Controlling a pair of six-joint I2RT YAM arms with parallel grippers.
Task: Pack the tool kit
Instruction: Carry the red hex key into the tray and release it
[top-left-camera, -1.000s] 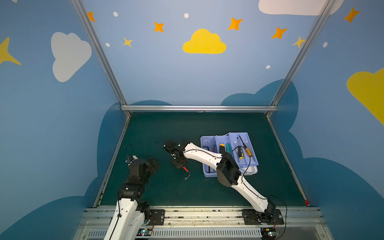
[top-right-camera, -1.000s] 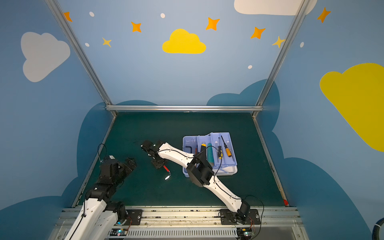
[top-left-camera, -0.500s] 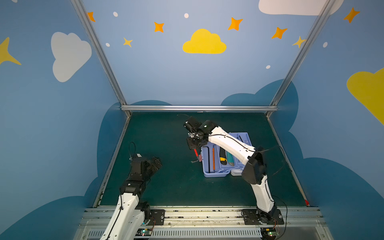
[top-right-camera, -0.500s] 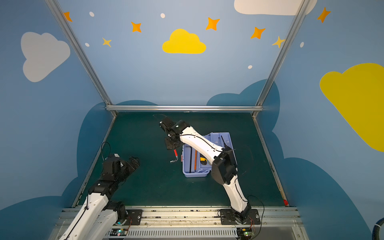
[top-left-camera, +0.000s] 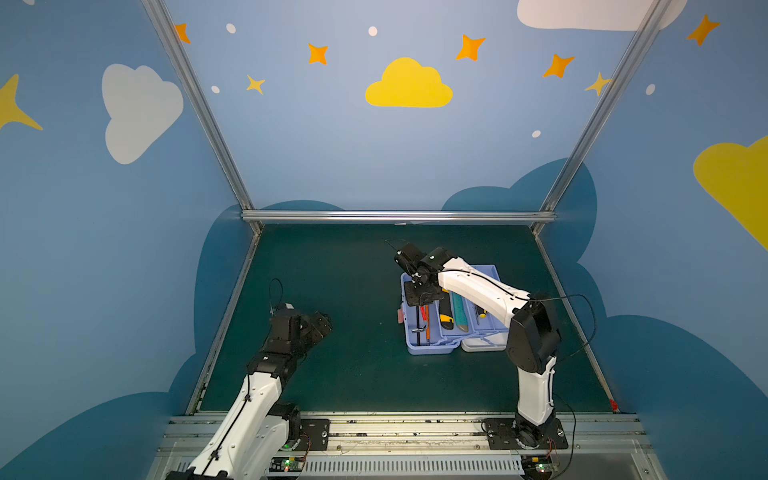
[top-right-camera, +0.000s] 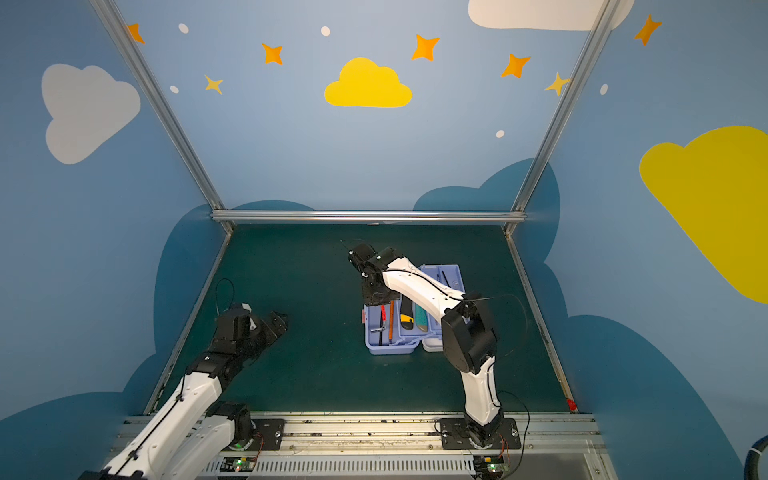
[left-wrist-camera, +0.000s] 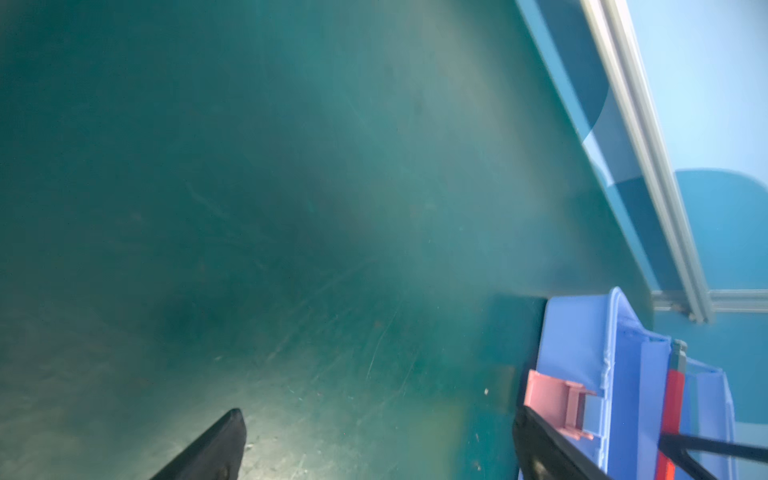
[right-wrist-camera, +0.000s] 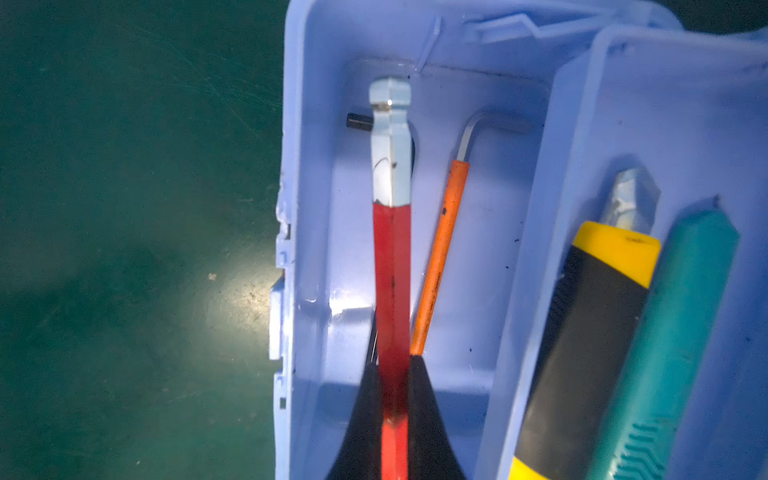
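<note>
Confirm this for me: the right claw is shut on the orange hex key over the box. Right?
No. The right claw is shut on the red tool, not the orange hex key. The key lies free beside it in the box. The right wrist view shows this.

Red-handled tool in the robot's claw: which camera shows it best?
The right wrist view: the red-handled tool fills the frame, pinched by the right gripper over the blue box. Both top views show only a small red sliver; the left wrist view catches part of the handle.
</note>
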